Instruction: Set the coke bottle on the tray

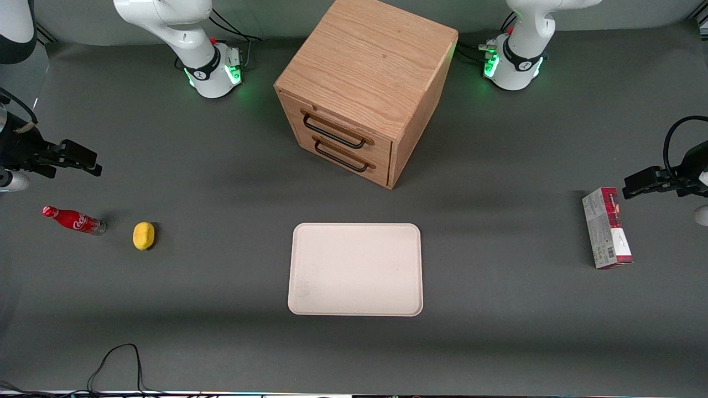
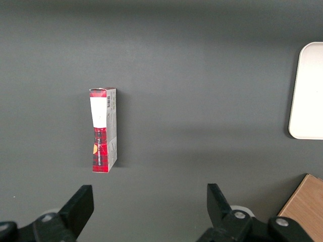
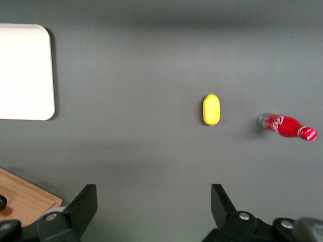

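The coke bottle (image 1: pixel 73 220) lies on its side on the grey table toward the working arm's end, with a red cap, a red label and a clear base. It also shows in the right wrist view (image 3: pixel 286 126). The cream-white tray (image 1: pixel 354 269) lies flat in the middle of the table, nearer to the front camera than the wooden box; two corners of it show in the right wrist view (image 3: pixel 25 70). My gripper (image 1: pixel 91 163) hangs above the table, apart from the bottle and farther from the front camera than it. In the right wrist view the gripper (image 3: pixel 154 201) is open and empty.
A yellow lemon (image 1: pixel 144 236) lies beside the bottle, between it and the tray. A wooden two-drawer box (image 1: pixel 365 83) stands at mid-table. A red-and-grey carton (image 1: pixel 607 228) lies toward the parked arm's end. A black cable (image 1: pixel 119 359) lies at the near edge.
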Robot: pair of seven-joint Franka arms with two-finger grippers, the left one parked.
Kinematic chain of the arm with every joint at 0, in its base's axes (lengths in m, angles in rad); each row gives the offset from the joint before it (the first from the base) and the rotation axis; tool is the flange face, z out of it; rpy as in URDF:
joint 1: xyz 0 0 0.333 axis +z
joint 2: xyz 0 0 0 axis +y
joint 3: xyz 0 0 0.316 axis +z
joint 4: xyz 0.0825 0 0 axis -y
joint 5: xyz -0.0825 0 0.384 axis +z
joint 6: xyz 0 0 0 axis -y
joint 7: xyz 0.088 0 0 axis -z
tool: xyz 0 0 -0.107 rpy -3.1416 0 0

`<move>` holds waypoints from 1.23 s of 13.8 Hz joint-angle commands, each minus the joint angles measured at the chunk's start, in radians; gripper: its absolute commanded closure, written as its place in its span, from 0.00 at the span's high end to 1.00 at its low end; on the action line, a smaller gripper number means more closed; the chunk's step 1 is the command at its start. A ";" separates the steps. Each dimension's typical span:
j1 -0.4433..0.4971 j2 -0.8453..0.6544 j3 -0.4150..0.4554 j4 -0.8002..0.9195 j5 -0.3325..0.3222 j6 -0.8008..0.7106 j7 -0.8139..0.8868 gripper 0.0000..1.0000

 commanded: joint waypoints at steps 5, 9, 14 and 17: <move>-0.001 0.018 -0.007 0.023 -0.014 -0.031 0.000 1.00; -0.006 0.020 -0.157 0.014 -0.016 -0.019 -0.199 1.00; -0.006 0.084 -0.438 0.013 -0.002 0.073 -0.553 1.00; -0.012 0.093 -0.512 0.011 0.003 0.122 -0.656 1.00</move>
